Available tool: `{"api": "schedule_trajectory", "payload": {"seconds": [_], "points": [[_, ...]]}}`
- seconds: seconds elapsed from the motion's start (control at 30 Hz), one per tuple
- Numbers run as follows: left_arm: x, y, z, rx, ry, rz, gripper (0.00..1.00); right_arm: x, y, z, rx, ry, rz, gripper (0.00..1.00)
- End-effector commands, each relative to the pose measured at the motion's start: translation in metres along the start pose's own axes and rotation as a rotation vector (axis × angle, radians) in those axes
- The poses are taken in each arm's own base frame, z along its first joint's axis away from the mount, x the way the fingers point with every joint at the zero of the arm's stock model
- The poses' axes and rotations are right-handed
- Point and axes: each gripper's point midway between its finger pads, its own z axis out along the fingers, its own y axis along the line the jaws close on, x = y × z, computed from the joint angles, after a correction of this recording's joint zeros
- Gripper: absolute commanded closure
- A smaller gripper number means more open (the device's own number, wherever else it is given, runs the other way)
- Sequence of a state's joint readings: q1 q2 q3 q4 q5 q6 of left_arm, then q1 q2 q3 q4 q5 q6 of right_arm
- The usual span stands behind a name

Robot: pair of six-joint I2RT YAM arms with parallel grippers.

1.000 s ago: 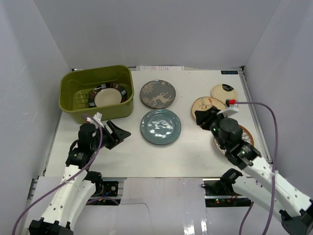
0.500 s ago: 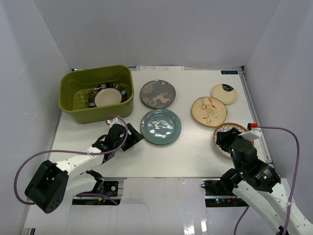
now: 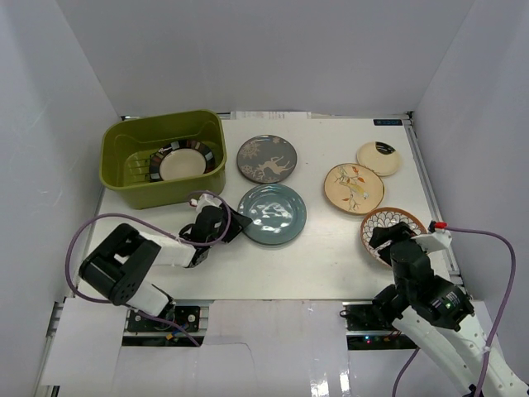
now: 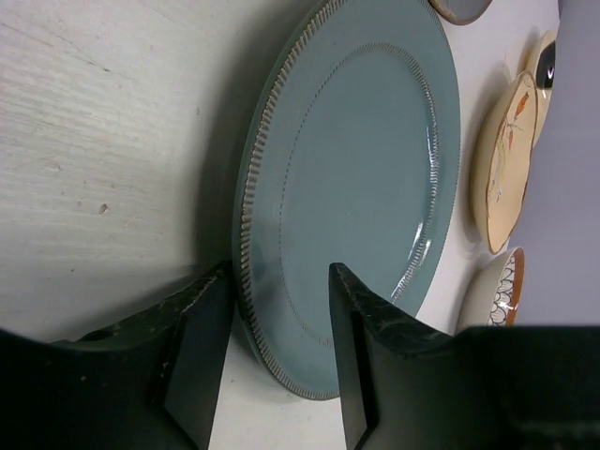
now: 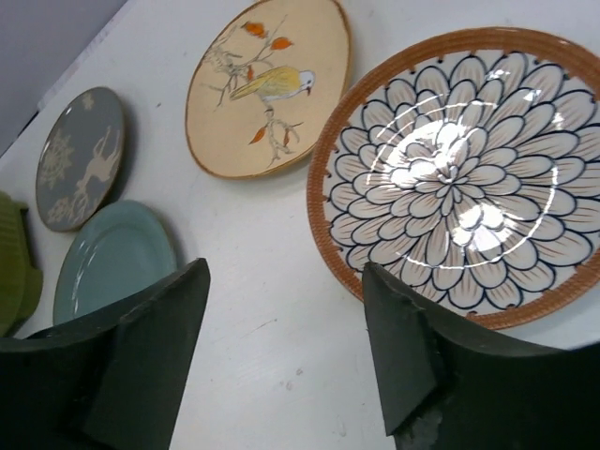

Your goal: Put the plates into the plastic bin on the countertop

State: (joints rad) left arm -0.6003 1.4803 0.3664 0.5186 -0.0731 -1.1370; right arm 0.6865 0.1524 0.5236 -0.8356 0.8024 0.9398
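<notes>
My left gripper [image 3: 235, 222] is low at the left edge of the blue-grey plate [image 3: 273, 213]. In the left wrist view the open gripper [image 4: 281, 281] straddles the plate's ribbed rim [image 4: 248, 216], one finger outside it and one over the plate, with gaps on both sides. My right gripper [image 3: 382, 240] is open and empty at the near-left edge of the brown-rimmed petal plate [image 5: 459, 178]. The olive-green bin [image 3: 124, 136] holds the black-rimmed cream plate [image 3: 182, 163]. The red-teal plate is out of view.
The grey deer plate [image 3: 267, 159], the cream leaf-and-bird plate [image 3: 354, 188] and the small cream plate [image 3: 378, 157] lie on the white countertop [image 3: 331, 248]. White walls enclose it on three sides. The left arm's cable loops near the bin's front.
The left arm has dropped low and reached right, its jaws now around the blue-grey plate's rim. The right arm has pulled back from the leaf-and-bird plate to the petal plate.
</notes>
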Motion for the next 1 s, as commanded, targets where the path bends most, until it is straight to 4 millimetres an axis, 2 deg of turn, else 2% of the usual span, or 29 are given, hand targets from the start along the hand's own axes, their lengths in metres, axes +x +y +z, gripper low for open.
{"api": "schedule_trajectory", "payload": {"seconds": [0.0,0.1,0.13,0.23,0.27,0.33,0.37,0.4,0.43,0.47,0.5,0.53,0.6,0.63,0.67,0.7,0.73,0.77,0.8,0.83,0.9,0.93,0.97], "points": [[0.01,0.023,0.004,-0.051,0.0,-0.009,0.45,-0.025,-0.021,-0.001,0.124,-0.123,0.087,0.26],[0.013,0.029,0.003,-0.047,-0.01,-0.023,0.51,-0.029,-0.023,0.001,0.161,-0.15,0.105,0.21],[0.015,0.036,0.003,-0.06,-0.012,-0.028,0.56,-0.03,-0.024,0.003,0.187,-0.162,0.098,0.21],[0.014,0.036,0.002,-0.031,-0.029,-0.037,0.68,-0.035,-0.026,0.008,0.25,-0.197,0.088,0.2],[0.014,0.034,0.001,-0.015,-0.037,-0.035,0.78,-0.045,-0.019,0.006,0.245,-0.213,0.107,0.2],[0.014,0.036,0.001,-0.011,-0.04,-0.034,0.87,-0.057,-0.007,0.01,0.299,-0.216,0.013,0.16],[0.016,0.035,0.001,0.001,-0.034,-0.029,0.97,-0.074,0.01,0.006,0.294,-0.224,0.002,0.11],[0.016,0.034,0.0,0.012,-0.033,-0.026,1.0,-0.067,0.021,0.016,0.327,-0.169,-0.083,0.1],[0.015,0.031,-0.001,0.03,-0.038,-0.031,1.0,-0.066,0.029,0.019,0.329,-0.13,-0.154,0.1],[0.02,0.033,-0.005,0.036,-0.023,-0.036,1.0,-0.073,0.046,0.022,0.307,-0.11,-0.172,0.07],[0.021,0.031,-0.007,0.052,-0.016,-0.037,1.0,-0.056,0.056,0.032,0.307,-0.024,-0.23,0.07],[0.022,0.024,-0.012,0.085,-0.01,-0.033,1.0,-0.057,0.064,0.033,0.29,0.003,-0.26,0.07],[0.022,0.018,-0.019,0.114,-0.01,-0.029,1.0,-0.049,0.069,0.034,0.262,0.057,-0.277,0.08],[0.023,0.013,-0.023,0.135,-0.009,-0.023,1.0,-0.05,0.069,0.033,0.248,0.066,-0.266,0.08],[0.02,0.0,-0.03,0.18,-0.021,-0.018,1.0,-0.057,0.068,0.035,0.232,0.059,-0.254,0.08],[0.02,-0.003,-0.034,0.193,-0.026,-0.013,1.0,-0.046,0.073,0.032,0.148,0.128,-0.24,0.08],[0.021,-0.006,-0.039,0.204,-0.022,-0.005,1.0,-0.052,0.062,0.038,0.163,0.141,-0.21,0.07],[0.02,-0.012,-0.042,0.223,-0.028,-0.001,1.0,-0.048,0.056,0.043,0.152,0.189,-0.26,0.07],[0.013,-0.029,-0.052,0.282,-0.046,-0.003,1.0,-0.027,0.062,0.045,0.071,0.305,-0.261,0.08],[0.013,-0.032,-0.056,0.291,-0.043,0.006,1.0,-0.028,0.051,0.052,0.095,0.325,-0.254,0.09],[0.008,-0.047,-0.068,0.335,-0.05,0.017,1.0,-0.022,0.047,0.064,0.078,0.341,-0.314,0.17],[0.001,-0.063,-0.081,0.383,-0.068,0.03,1.0,-0.02,0.045,0.069,0.071,0.353,-0.328,0.19],[-0.003,-0.072,-0.089,0.409,-0.08,0.037,1.0,-0.026,0.039,0.076,0.088,0.35,-0.319,0.26]]}}
